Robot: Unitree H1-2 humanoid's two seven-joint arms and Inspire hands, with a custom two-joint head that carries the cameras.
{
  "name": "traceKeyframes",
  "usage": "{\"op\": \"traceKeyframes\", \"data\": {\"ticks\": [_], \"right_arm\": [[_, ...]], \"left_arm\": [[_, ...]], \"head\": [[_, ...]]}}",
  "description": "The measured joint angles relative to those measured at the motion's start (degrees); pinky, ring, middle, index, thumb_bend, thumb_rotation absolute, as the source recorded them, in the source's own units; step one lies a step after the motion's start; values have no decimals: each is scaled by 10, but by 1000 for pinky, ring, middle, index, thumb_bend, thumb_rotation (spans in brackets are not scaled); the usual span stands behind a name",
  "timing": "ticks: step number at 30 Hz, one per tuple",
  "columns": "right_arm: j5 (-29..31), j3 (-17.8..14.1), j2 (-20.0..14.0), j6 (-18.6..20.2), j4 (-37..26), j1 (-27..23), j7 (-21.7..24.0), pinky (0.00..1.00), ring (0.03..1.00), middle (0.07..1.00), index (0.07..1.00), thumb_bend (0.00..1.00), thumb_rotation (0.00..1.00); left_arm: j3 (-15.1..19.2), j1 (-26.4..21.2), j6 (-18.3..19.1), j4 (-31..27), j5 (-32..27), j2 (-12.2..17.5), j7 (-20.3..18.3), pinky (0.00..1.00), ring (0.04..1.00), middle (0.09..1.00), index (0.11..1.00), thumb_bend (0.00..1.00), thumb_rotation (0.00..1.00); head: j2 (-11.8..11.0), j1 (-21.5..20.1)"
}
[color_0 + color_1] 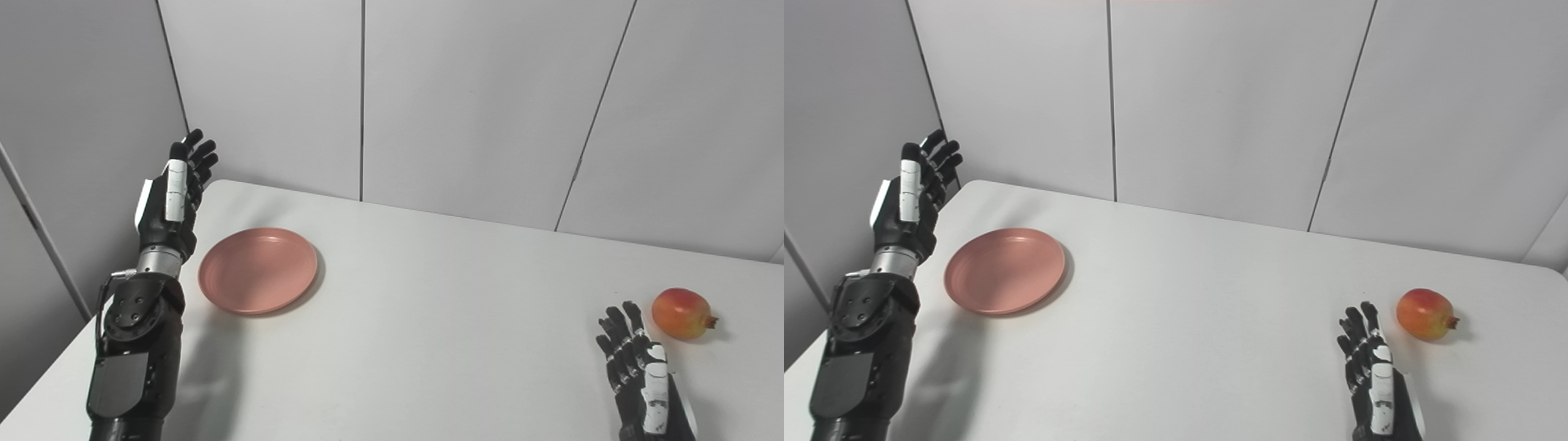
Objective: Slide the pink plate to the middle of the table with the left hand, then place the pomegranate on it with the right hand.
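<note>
Closest to us, our right hand (pixel 643 373) waits low on the table (pixel 429 318), fingers spread, holding nothing. The pomegranate (pixel 681 313) sits just beside it; it is round, so a bump could make it roll. Farther off, the pink plate (pixel 258 270) lies at the left side. Our left hand (pixel 174 190) is up beside it, open. A hard push could send the plate too far.

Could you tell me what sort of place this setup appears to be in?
Probably a lab test booth: a bare white table boxed in by plain grey wall panels, with only a plate and a pomegranate laid out as props.
</note>
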Motion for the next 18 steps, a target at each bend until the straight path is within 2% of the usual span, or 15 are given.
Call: {"op": "traceKeyframes", "data": {"ticks": [8,13,18], "right_arm": [[0,0,0,1,-1,1,0,1000,975,947,988,787,1000],[-1,0,0,5,-2,1,0,1000,976,946,990,782,1000],[-2,0,0,9,-3,1,0,1000,975,945,994,777,1000]], "left_arm": [[12,-33,-35,110,-4,20,-4,1000,917,900,892,1000,899],[12,-34,-49,163,-6,22,-5,962,880,870,855,1000,890],[4,-36,-76,218,-1,25,-8,924,871,871,859,993,901]], "head": [[5,-3],[8,-6],[10,-7]]}}
